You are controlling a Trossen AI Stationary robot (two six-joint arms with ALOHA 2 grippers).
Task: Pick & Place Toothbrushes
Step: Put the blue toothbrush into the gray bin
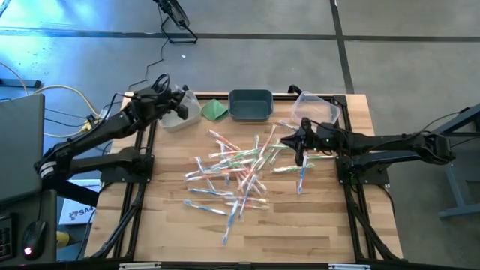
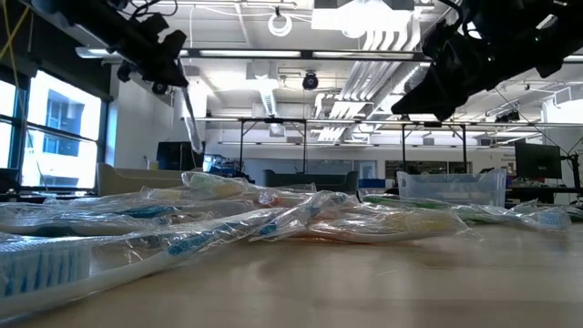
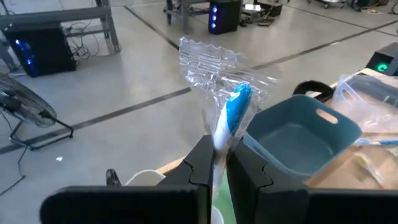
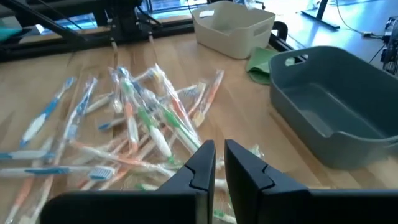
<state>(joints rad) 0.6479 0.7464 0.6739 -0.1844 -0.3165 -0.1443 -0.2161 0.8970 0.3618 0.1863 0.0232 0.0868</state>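
Up at the bench's far left corner, the left gripper (image 3: 216, 163) pinches a wrapped blue toothbrush (image 3: 236, 109) over the white bin (image 1: 180, 112); its lower end is hidden between the fingers. Near the right edge, the right gripper (image 4: 216, 163) hangs over the toothbrush pile (image 1: 240, 169), jaws nearly together with nothing between them. Beside the dark bin (image 1: 250, 104) lies a folded green cloth (image 1: 214, 109); the clear bin (image 1: 316, 109) is partly hidden by the right arm.

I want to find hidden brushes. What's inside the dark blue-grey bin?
The blue-grey bin looks empty: its bare floor shows in the right wrist view. The spot just behind its near wall is hidden. No tool is over it.
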